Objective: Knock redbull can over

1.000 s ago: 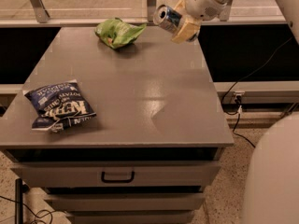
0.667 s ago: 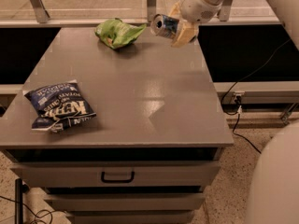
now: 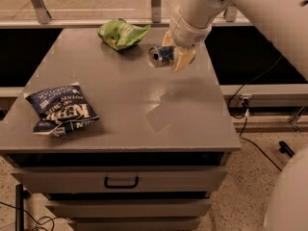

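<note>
Change: the end effector (image 3: 175, 49) and the can (image 3: 160, 55) sit lower in the view and further left than a second ago. Then they were by the table's far right corner; now they are over its far right part, nearer the green bag (image 3: 121, 33).
Change, arm: the white arm (image 3: 231, 4) has come further in from the upper right.
Unchanged: both bags lie where they lay before.
Count, cans: one.
Count, bags: two, one green and crumpled at the far edge, one dark blue (image 3: 61, 109) lying flat near the front left.
Count, other: one table (image 3: 144, 105), with one handled drawer (image 3: 120, 179) in its front; one arm with one end effector.
Can, axis: long axis lies about level, running left to right.
Can, pointing: a round silver end faces left and a little toward the camera; the other end is between the fingers.
Can, place: just right of the green bag and apart from it, well away from the blue bag. It does not touch the table.
End effector, state: pinching the can, with one pale yellow finger (image 3: 184, 59) on its near side and the other behind it.
</note>
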Action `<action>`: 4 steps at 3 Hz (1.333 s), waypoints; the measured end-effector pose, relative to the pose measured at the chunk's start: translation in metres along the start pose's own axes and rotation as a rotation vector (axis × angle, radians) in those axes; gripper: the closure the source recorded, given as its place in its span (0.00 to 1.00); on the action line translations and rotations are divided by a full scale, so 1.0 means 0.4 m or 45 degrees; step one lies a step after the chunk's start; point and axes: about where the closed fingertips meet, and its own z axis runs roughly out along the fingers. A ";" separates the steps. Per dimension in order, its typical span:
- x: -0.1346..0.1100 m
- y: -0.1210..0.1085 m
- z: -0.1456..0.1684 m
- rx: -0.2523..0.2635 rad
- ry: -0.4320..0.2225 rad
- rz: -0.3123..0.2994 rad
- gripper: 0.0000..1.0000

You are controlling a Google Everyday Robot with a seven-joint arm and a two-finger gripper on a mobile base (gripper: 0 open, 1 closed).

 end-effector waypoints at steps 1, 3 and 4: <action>-0.021 0.052 0.072 -0.122 0.012 -0.060 1.00; -0.029 0.100 0.138 -0.245 0.028 -0.126 1.00; -0.029 0.103 0.150 -0.247 0.035 -0.134 1.00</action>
